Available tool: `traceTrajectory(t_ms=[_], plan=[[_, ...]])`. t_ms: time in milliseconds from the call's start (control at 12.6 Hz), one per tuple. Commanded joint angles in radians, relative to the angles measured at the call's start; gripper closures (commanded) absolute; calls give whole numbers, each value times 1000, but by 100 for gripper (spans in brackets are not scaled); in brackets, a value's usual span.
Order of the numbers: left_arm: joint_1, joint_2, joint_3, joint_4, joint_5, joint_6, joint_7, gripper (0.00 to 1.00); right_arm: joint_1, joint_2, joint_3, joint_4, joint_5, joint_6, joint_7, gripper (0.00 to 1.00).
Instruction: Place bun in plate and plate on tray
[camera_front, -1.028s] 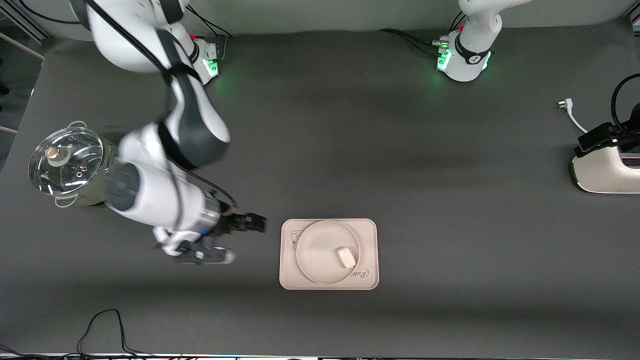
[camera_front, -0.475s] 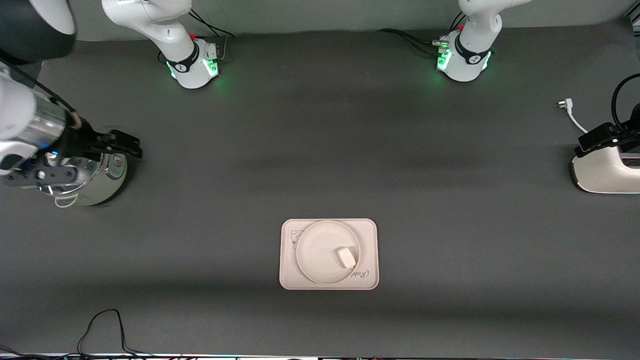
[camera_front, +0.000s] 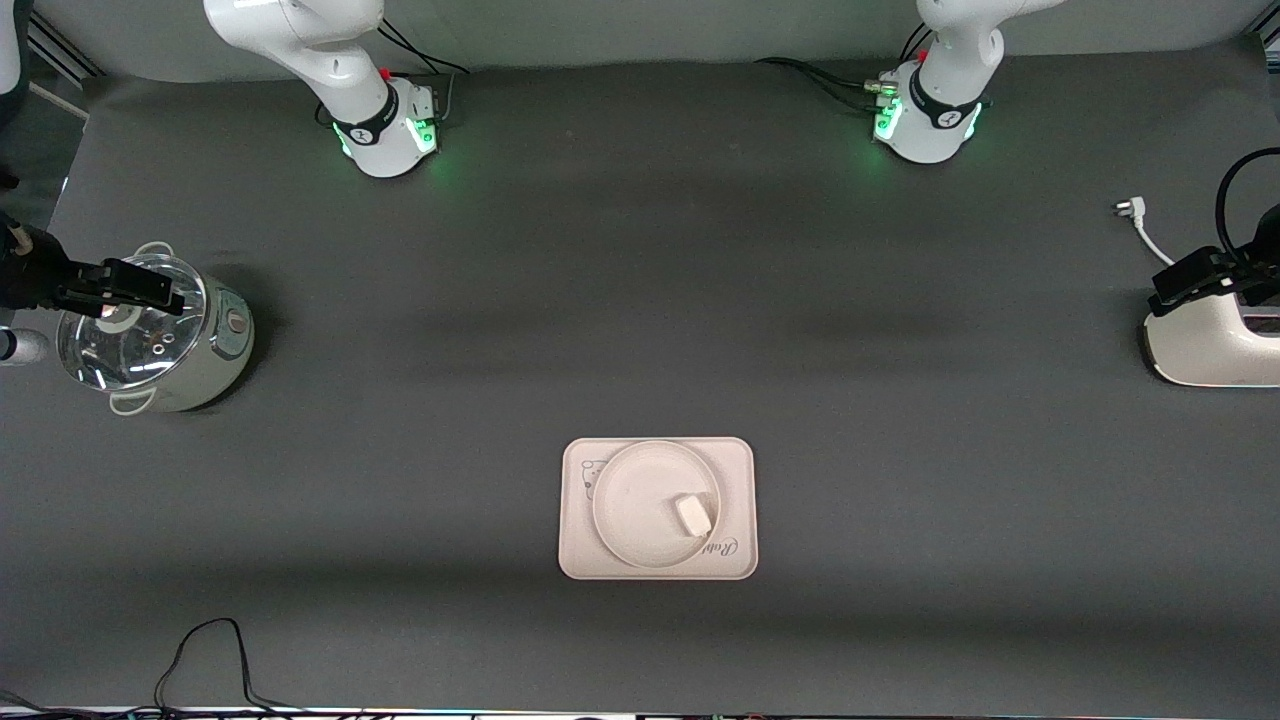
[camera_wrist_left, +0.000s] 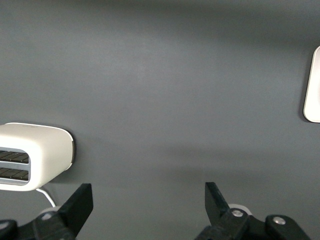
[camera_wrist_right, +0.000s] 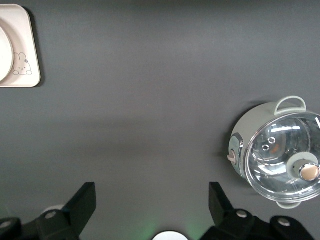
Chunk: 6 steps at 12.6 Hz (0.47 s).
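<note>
Front view: we see the bun (camera_front: 693, 514) in the plate (camera_front: 640, 500), the plate on the tray (camera_front: 735, 460). Our right gripper (camera_front: 130, 288) hangs spread over the pot (camera_front: 160, 335); our left gripper (camera_wrist_left: 147, 210), spread, hangs well off the tray. We judge nothing remains.

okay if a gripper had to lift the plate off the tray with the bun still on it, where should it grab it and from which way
Probably the plate's raised rim, on the side toward the right arm's end, coming from above with one finger inside and one outside. The bun lies toward the other end, and the tray shows more free margin on that side. The right gripper is open over the pot.
</note>
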Motion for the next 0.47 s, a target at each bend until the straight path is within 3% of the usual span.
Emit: traceTrajectory(t_ms=[0,395], plan=[[-13,-2,5,14,18,-6,1,0,12,-49,-1,-72,-23,40,-1,0],[-11,-1,5,16,17,-6,-3,0,15,-49,0,-63,-65,40,-1,0]])
